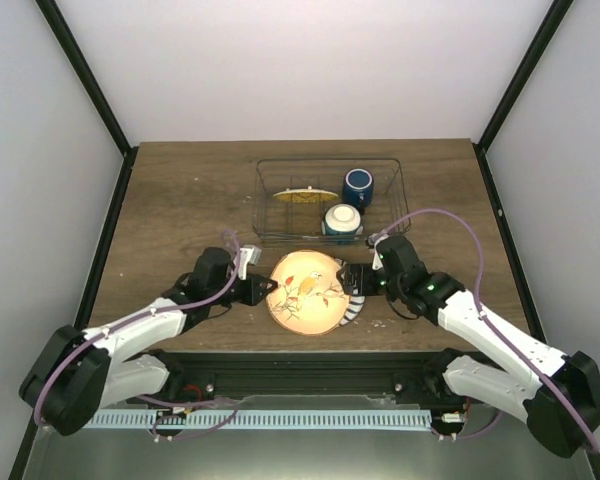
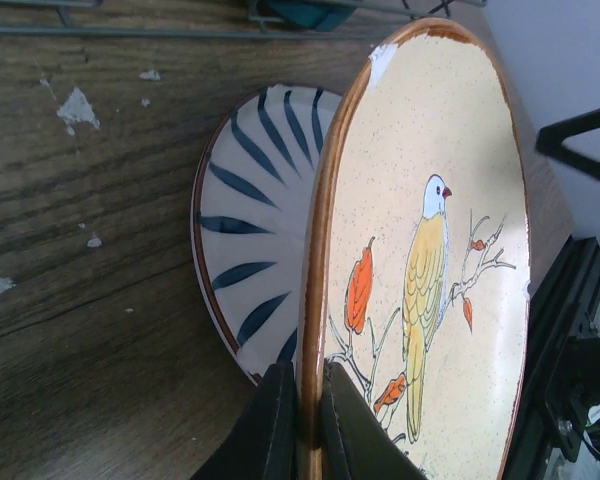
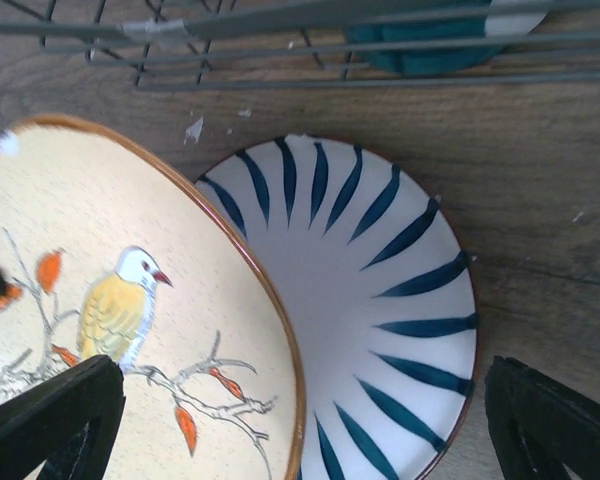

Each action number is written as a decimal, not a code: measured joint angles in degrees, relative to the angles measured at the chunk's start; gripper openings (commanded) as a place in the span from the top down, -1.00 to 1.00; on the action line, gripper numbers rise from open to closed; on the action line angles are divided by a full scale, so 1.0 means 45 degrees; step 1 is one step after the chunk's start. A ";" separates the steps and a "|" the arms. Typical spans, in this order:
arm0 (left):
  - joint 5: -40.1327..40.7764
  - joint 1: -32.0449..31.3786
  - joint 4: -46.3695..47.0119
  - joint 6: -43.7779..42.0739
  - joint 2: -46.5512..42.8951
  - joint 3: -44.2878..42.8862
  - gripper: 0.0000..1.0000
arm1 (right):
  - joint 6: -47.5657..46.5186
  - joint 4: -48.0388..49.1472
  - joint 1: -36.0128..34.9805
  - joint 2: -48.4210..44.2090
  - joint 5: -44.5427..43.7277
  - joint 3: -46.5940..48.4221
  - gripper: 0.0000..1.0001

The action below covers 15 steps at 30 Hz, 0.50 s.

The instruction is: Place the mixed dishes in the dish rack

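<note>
The cream plate [image 1: 305, 290] with a bird and orange leaves sits in front of the dish rack [image 1: 270, 232], tilted up over a white plate with blue stripes [image 1: 354, 307]. My left gripper [image 1: 271, 287] is shut on the cream plate's left rim [image 2: 315, 330], one finger [image 2: 272, 425] on each face. My right gripper [image 1: 348, 279] is open, its fingers [image 3: 55, 415] spread wide above both plates [image 3: 385, 300]. In the rack, the yellow-orange plate [image 1: 306, 195] stands on edge, with the dark blue mug [image 1: 358, 186] and the small bowl [image 1: 341, 220] beside it.
The wire rack's near wall [image 3: 280, 40] lies just beyond the striped plate [image 2: 245, 225]. Small white flecks [image 2: 78, 108] dot the wooden table. Dark frame posts stand at the table's back corners.
</note>
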<state>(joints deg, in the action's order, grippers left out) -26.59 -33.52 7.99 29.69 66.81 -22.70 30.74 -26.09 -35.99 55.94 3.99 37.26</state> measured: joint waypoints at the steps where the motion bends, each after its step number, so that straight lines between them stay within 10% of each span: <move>1: 0.0068 0.0000 -0.0199 -0.0034 -0.0345 -0.0005 1.00 | 0.0000 0.0131 0.0000 -0.0005 0.0180 -0.0160 -1.00; 15: 0.0427 0.0039 -0.1758 -0.0019 -0.2603 -0.0005 1.00 | -0.0214 0.4381 -0.0005 -0.0539 0.3235 -0.3118 -0.98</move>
<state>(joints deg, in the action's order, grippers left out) -24.67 -33.34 0.08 29.61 55.09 -22.72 29.78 -6.37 -36.01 53.52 18.55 23.22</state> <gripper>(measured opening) 0.047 0.998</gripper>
